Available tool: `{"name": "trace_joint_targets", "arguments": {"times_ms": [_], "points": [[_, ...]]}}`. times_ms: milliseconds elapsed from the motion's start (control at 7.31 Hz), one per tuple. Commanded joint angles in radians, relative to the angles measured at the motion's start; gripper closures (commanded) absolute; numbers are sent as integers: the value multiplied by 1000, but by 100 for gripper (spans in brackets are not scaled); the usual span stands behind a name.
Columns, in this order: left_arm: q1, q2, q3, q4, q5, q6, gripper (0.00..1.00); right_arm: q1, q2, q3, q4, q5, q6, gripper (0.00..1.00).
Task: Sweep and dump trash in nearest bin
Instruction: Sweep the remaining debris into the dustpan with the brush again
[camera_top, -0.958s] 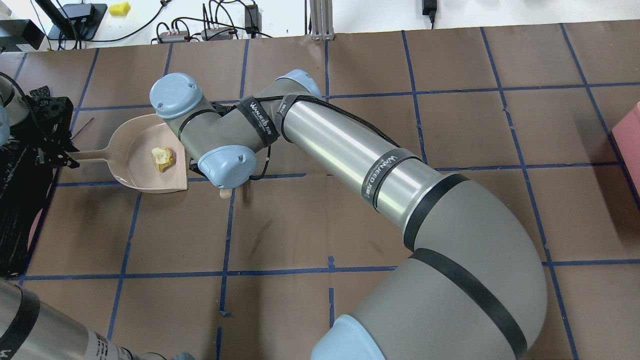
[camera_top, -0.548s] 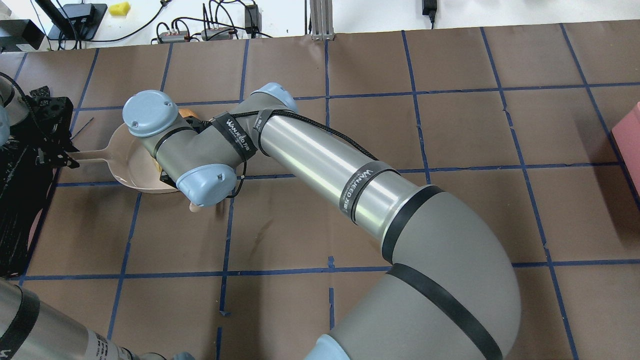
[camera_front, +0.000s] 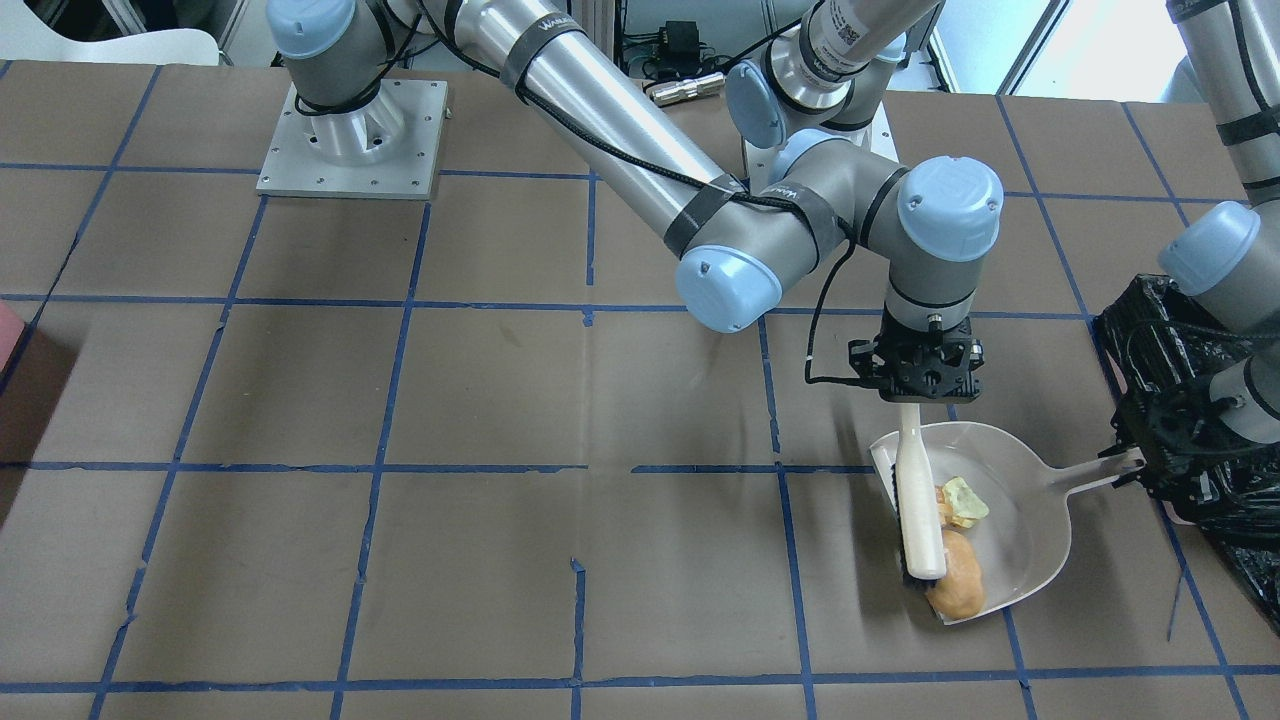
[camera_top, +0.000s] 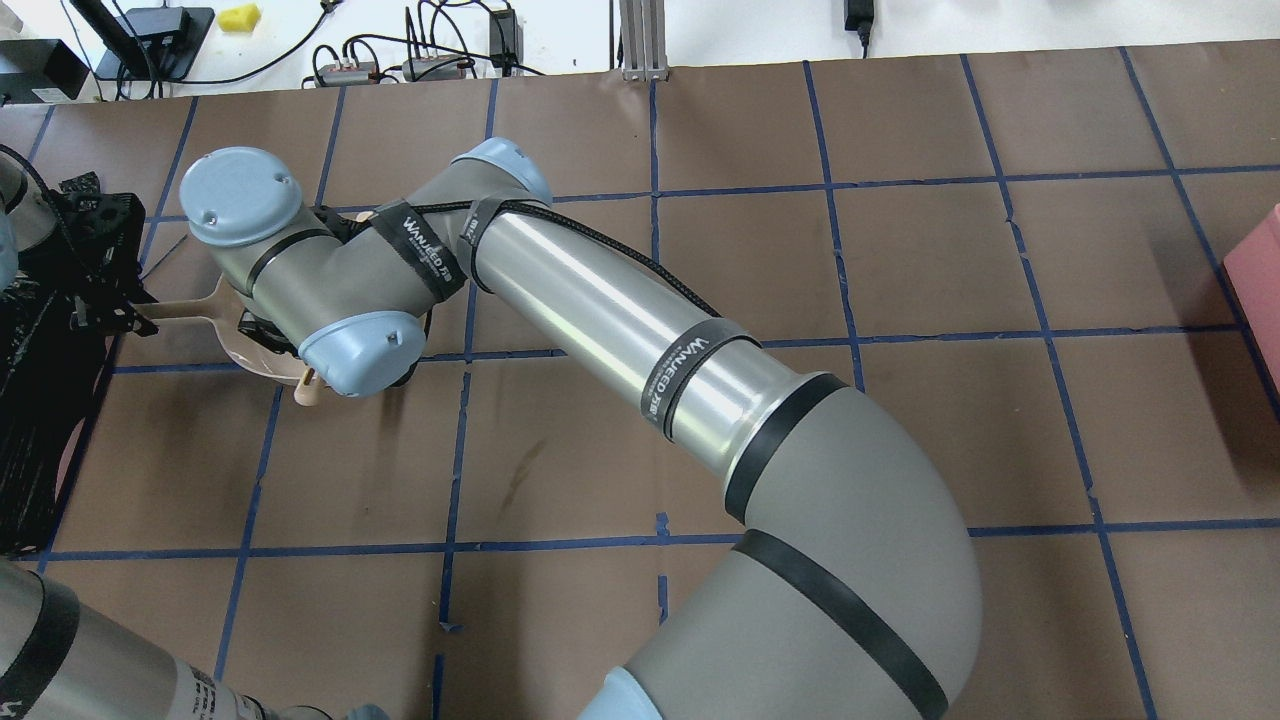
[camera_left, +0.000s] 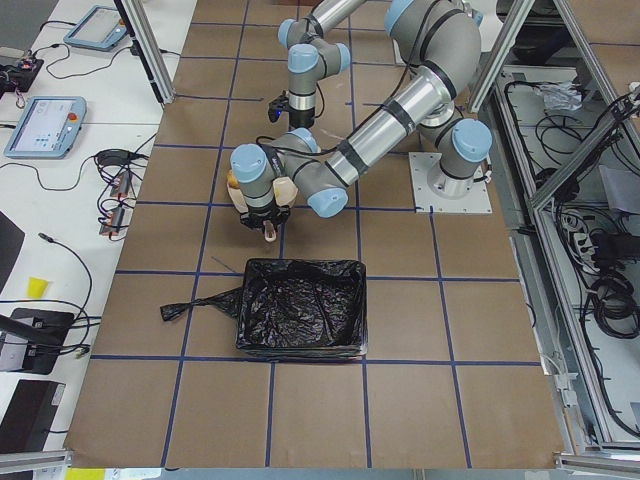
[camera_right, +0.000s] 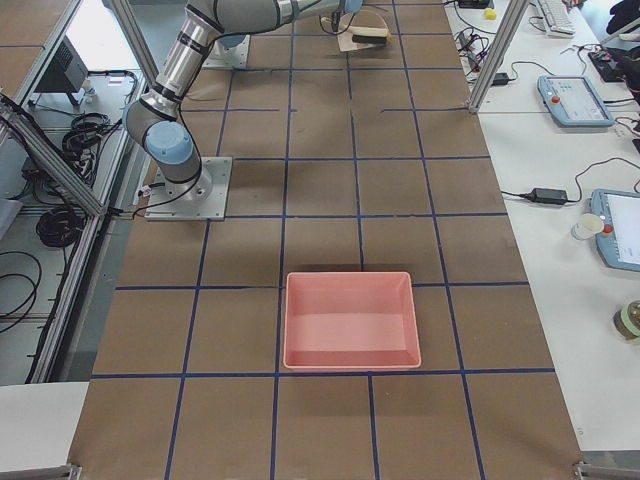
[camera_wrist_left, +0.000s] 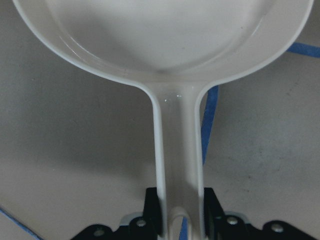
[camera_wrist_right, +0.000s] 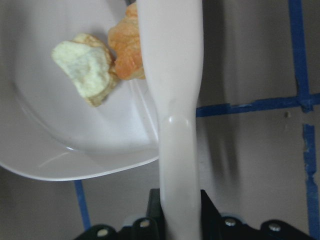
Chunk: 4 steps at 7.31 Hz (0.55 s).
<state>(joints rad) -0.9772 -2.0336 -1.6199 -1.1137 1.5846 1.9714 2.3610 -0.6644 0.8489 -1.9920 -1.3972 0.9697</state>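
Note:
A beige dustpan (camera_front: 1010, 520) lies on the table. My left gripper (camera_front: 1140, 462) is shut on its handle (camera_wrist_left: 179, 150), right beside the bin (camera_front: 1190, 420), which is lined with a black bag (camera_left: 300, 305). My right gripper (camera_front: 915, 400) is shut on a white brush (camera_front: 918, 500). The brush lies along the pan's open mouth, with its handle filling the right wrist view (camera_wrist_right: 172, 110). A pale yellow piece of trash (camera_front: 964, 500) lies inside the pan. An orange piece (camera_front: 957, 588) lies at the pan's lip against the brush head. In the overhead view my right arm hides most of the pan (camera_top: 190, 310).
A pink box (camera_right: 350, 320) stands far off at the table's other end and shows at the overhead view's right edge (camera_top: 1262, 280). Brown paper with a blue tape grid covers the table (camera_front: 500, 400). Cables and gear lie beyond the far edge (camera_top: 430, 60).
My right arm has swung toward the bin side with the brush, pushing the orange piece up to the pan. It now covers the pan in the overhead view. The left gripper has not moved.

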Motion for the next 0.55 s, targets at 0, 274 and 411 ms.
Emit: {"name": "trace_joint_targets", "arguments": {"times_ms": [0,274,411], "points": [[0,1,0,0,0,-2,91,39,8,-42,-7,13,88,77],[0,0,0,1,-2,-3,91,87,44,-42,-66,14,189,77],[2,0,-3,2,-11,-3,91,90,26,-41,-47,10,193,77]]}}
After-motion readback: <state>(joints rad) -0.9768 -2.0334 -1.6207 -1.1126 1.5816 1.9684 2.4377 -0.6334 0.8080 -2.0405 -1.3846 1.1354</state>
